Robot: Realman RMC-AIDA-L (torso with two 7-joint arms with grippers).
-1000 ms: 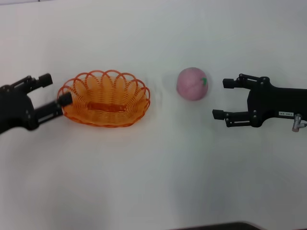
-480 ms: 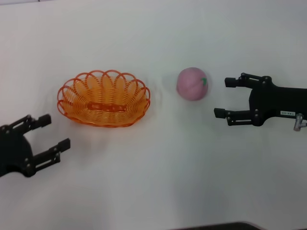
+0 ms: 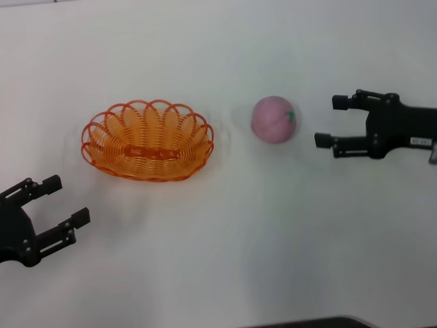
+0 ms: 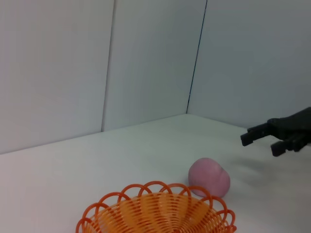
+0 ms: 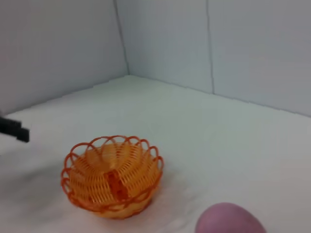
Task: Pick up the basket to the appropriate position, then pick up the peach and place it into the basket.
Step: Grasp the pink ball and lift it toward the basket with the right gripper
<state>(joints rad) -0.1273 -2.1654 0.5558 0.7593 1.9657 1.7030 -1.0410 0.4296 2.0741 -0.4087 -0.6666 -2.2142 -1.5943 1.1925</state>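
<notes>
Two arms had shifted on the white desk (image 3: 225,260). Basket (image 3: 147,140) sat released, centre-left; left gripper (image 3: 60,201) had backed off, jaws open, empty. Peach (image 3: 274,119) just beside right gripper (image 3: 332,121), jaws open; pick prob. next.

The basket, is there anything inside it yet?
No. The basket holds nothing; only its own orange wire bottom shows through. The peach sits on the table beside it, apart. What lies under the basket is covered.
</notes>
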